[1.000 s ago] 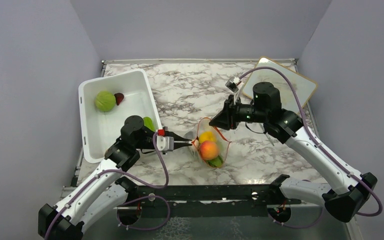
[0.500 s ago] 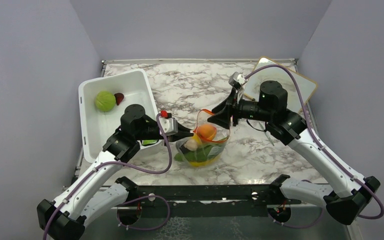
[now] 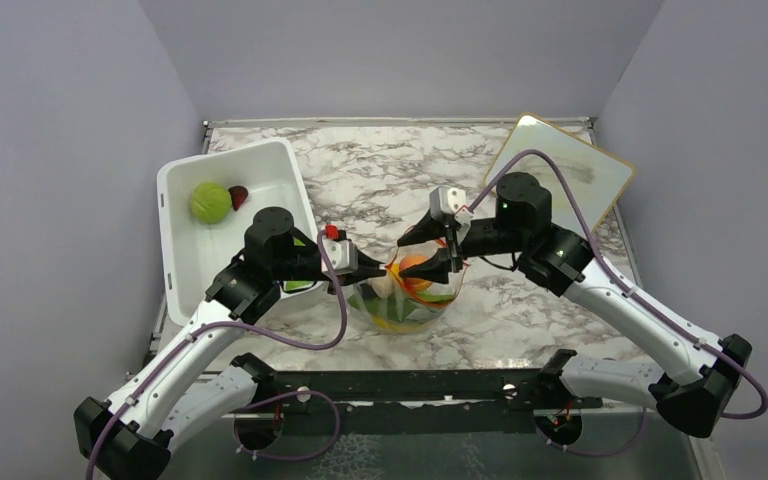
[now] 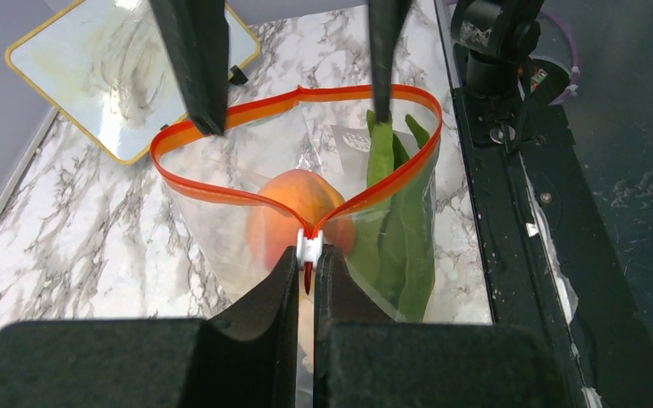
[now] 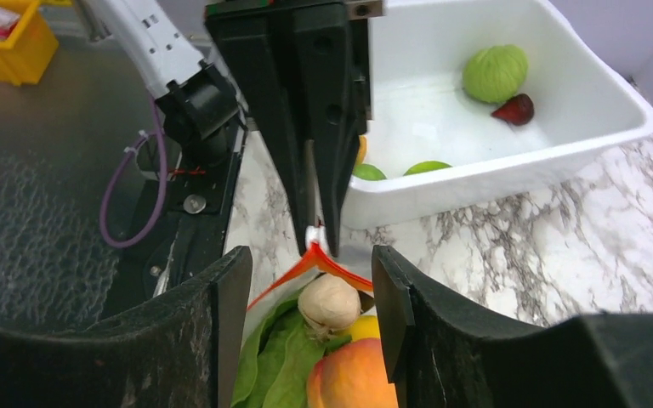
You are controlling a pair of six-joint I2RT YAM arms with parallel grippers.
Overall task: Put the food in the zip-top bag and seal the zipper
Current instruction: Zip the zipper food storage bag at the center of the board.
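Observation:
The clear zip-top bag (image 3: 407, 303) lies at the table's middle with its mouth spread wide. Its zipper (image 4: 221, 194) forms an open red-orange loop. My left gripper (image 4: 308, 257) is shut on the zipper's near end, at the white slider. Over the mouth's far end hangs my right gripper (image 5: 310, 280), open, one finger to each side and nothing pinched. Food in the bag: a peach (image 5: 353, 374), a beige bulb (image 5: 329, 303), green leaves (image 5: 276, 357) and a yellow piece (image 5: 372, 327).
A white tub (image 3: 222, 154) at the left holds a green ball (image 3: 210, 202), a dark red piece (image 3: 239, 194) and other green pieces beside my left arm. A yellow-edged board (image 3: 570, 165) lies at the back right.
My right gripper opened and swung left and down over the bag's mouth. The bag sagged wider and its mouth spread. My left gripper kept its hold on the zipper's end.

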